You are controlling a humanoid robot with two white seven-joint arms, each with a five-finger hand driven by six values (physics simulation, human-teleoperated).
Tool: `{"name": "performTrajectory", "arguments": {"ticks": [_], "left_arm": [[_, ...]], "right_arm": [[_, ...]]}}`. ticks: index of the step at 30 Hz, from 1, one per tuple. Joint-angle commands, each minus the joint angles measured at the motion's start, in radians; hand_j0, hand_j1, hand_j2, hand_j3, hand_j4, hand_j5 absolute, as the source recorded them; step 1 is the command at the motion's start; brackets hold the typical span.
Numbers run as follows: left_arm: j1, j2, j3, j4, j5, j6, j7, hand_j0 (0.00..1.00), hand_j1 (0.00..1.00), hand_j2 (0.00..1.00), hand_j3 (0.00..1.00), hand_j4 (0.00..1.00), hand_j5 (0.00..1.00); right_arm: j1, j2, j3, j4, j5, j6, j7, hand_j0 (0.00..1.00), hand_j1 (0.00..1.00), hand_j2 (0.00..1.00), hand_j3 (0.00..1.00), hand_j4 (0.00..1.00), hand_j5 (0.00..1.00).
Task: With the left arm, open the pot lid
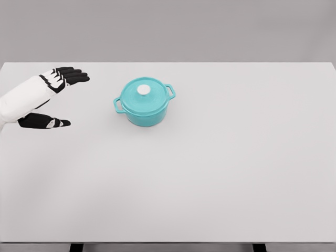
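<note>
Lid [143, 95], seated on the teal pot [145, 103] at the surface's [220, 173] far centre-left, lies right of the left hand [50, 97], whose fingers [73, 76] are spread, holding nothing.

Teal round metal pot [144, 103] sits on the flat white counter [220, 173], left of centre & toward the far edge. Its teal lid [143, 96] w/ a small white knob [143, 90] rests on top, closed. One side handle points left-front, the other right-rear. Left hand [50, 97], white w/ black fingers [71, 76], is over the counter's far-left part, well apart from the pot, left of it.
</note>
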Motion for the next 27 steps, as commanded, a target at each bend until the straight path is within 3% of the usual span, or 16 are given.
{"name": "performTrajectory", "arguments": {"ticks": [1,13,14,19,20,21,23,24,27], "left_arm": [[0.000,0.001,0.000,0.000,0.004,0.001,-0.001,1.00,1.00,1.00,1.00,1.00,1.00],[-0.020,-0.021,-0.003,0.009,-0.061,0.001,-0.064,1.00,1.00,1.00,1.00,1.00,1.00],[-0.037,-0.002,-0.049,0.011,-0.061,0.001,-0.062,1.00,1.00,1.00,1.00,1.00,1.00],[-0.236,0.124,-0.240,0.026,-0.066,0.001,-0.062,1.00,1.00,1.00,1.00,1.00,1.00],[-0.302,0.124,-0.316,0.028,-0.103,0.001,-0.062,1.00,1.00,1.00,1.00,1.00,1.00],[-0.383,0.116,-0.389,0.037,-0.158,0.001,-0.062,1.00,1.00,1.00,1.00,1.00,1.00],[-0.511,0.104,-0.517,0.052,-0.181,0.001,-0.061,1.00,1.00,1.00,1.00,1.00,1.00],[-0.537,0.088,-0.553,0.058,-0.181,0.001,-0.062,1.00,1.00,1.00,1.00,1.00,1.00],[-0.744,-0.013,-0.783,0.132,-0.213,0.001,-0.062,1.00,1.00,1.00,1.00,1.00,1.00]], "right_arm": [[0.001,0.000,-0.012,-0.004,-0.003,0.000,-0.002,1.00,1.00,1.00,1.00,1.00,1.00],[0.002,0.000,0.000,0.001,0.000,0.000,0.002,1.00,1.00,1.00,1.00,1.00,1.00],[0.002,0.000,0.000,0.001,0.000,0.000,0.002,1.00,1.00,1.00,1.00,1.00,1.00],[0.002,0.000,0.000,0.001,0.000,0.000,0.002,1.00,1.00,1.00,1.00,1.00,1.00],[0.002,0.000,0.000,0.001,0.000,0.000,0.002,1.00,1.00,1.00,1.00,1.00,1.00],[0.002,0.000,0.000,0.001,0.000,0.000,0.002,1.00,1.00,1.00,1.00,1.00,1.00],[0.002,0.000,0.000,-0.001,0.000,0.000,0.002,1.00,1.00,1.00,1.00,1.00,1.00],[0.002,0.000,0.000,0.001,0.000,0.000,0.002,1.00,1.00,1.00,1.00,1.00,1.00],[0.002,0.000,0.000,0.001,0.000,0.000,0.002,1.00,1.00,1.00,1.00,1.00,1.00]]}}
